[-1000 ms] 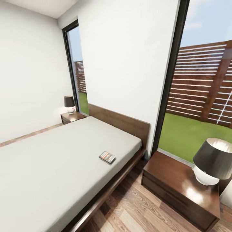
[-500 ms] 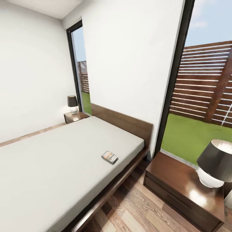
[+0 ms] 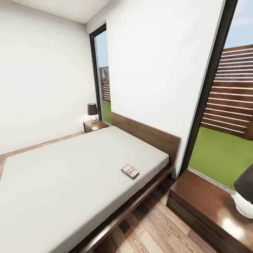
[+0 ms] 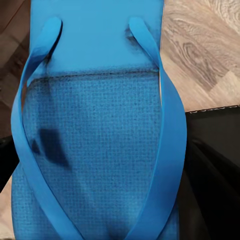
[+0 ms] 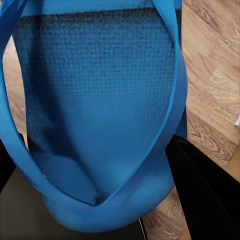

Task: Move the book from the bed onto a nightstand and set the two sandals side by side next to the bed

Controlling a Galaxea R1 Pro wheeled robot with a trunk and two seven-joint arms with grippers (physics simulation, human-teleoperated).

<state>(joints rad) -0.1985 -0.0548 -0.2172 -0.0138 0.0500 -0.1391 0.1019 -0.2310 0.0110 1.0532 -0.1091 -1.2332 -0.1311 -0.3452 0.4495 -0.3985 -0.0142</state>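
No words or numbers can be read. The book (image 3: 130,171) lies on the bed (image 3: 70,182), at about three o'clock from the middle of the mattress. Its cover shows small light and orange marks, but they are too tiny and blurry to make out as letters.

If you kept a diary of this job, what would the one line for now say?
book on bed | left-wrist sandal close up | right-wrist sandal close up | nightstand holds lamp
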